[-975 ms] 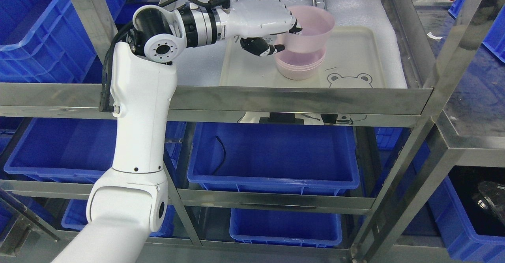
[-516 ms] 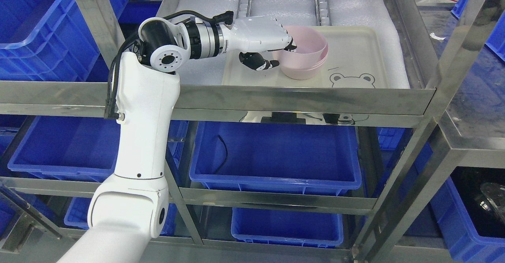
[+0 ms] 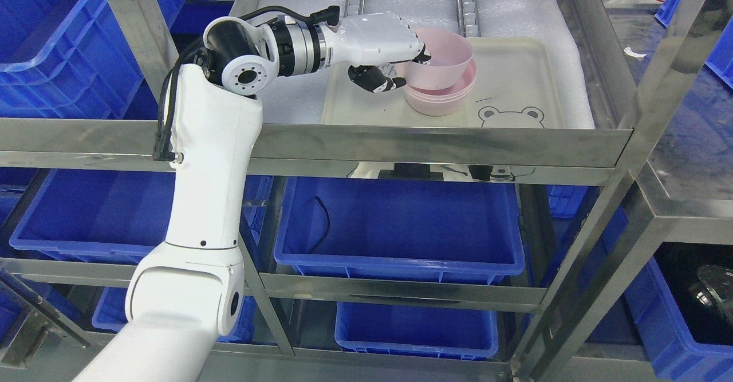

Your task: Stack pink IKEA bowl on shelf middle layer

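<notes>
A pink bowl [image 3: 441, 61] sits tilted in the top of a stack of pink bowls [image 3: 444, 98] on a cream tray [image 3: 515, 78] on the shelf. My left hand [image 3: 404, 67] is shut on the upper bowl's left rim, fingers over the rim and thumb outside below it. The arm reaches in from the lower left over the shelf's front rail. The right arm is out of view.
The steel shelf's front rail [image 3: 401, 144] runs across below the tray. White foam padding [image 3: 515, 4] covers the shelf behind. Blue bins [image 3: 401, 221] fill the lower levels and the left side [image 3: 51, 38]. A steel post [image 3: 653, 84] stands on the right.
The hand lowered the upper bowl into the stack, then lifted its left side a little, so it now sits tilted higher than half a second ago.
</notes>
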`<state>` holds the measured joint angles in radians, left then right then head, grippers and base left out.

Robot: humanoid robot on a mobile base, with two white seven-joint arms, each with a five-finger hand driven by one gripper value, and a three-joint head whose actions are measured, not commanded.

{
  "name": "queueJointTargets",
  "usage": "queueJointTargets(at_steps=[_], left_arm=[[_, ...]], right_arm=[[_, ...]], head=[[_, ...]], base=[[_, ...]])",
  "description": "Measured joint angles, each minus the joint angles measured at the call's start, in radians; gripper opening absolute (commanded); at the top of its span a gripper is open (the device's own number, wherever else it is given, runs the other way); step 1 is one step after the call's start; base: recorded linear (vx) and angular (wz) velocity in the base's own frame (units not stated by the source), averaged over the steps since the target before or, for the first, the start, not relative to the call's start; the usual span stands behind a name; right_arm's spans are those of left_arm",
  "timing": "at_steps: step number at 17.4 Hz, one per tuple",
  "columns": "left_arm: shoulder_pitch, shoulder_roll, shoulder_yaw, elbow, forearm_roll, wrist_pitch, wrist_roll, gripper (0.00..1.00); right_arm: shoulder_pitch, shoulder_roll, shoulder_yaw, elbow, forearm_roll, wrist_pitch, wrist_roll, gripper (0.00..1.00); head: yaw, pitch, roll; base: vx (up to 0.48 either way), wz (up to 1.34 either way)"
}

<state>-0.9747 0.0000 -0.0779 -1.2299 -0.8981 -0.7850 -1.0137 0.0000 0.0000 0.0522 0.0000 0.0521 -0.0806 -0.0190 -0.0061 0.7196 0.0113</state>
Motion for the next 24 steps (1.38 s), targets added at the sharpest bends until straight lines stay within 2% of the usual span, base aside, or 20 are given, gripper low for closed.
queueJointTargets(at_steps=[10, 15, 17, 18, 20, 24], left_arm=[[-0.019, 0.000, -0.037, 0.085, -0.018, 0.000, 0.064, 0.12], [-0.019, 0.000, -0.049, 0.107, -0.021, 0.000, 0.068, 0.51], [-0.019, 0.000, -0.050, 0.113, -0.018, 0.000, 0.069, 0.73], [-0.019, 0.000, -0.050, 0.115, -0.012, 0.000, 0.075, 0.78], [-0.018, 0.000, -0.047, 0.118, 0.026, 0.000, 0.096, 0.79], [-0.022, 0.000, -0.038, 0.113, 0.198, 0.000, 0.113, 0.80]], right_arm=[[0.000, 0.000, 0.000, 0.000, 0.000, 0.000, 0.000, 1.00], [0.000, 0.000, 0.000, 0.000, 0.000, 0.000, 0.000, 1.00], [0.000, 0.000, 0.000, 0.000, 0.000, 0.000, 0.000, 1.00], [0.000, 0.000, 0.000, 0.000, 0.000, 0.000, 0.000, 1.00], [0.000, 0.000, 0.000, 0.000, 0.000, 0.000, 0.000, 1.00], [0.000, 0.000, 0.000, 0.000, 0.000, 0.000, 0.000, 1.00]], head=[[0.0000, 0.000, 0.000], [0.0000, 0.000, 0.000], [0.0000, 0.000, 0.000], [0.0000, 0.000, 0.000], [0.0000, 0.000, 0.000], [0.0000, 0.000, 0.000]], base=[[0.000, 0.00], [0.000, 0.00], [0.000, 0.00], [0.000, 0.00], [0.000, 0.00], [0.000, 0.00]])
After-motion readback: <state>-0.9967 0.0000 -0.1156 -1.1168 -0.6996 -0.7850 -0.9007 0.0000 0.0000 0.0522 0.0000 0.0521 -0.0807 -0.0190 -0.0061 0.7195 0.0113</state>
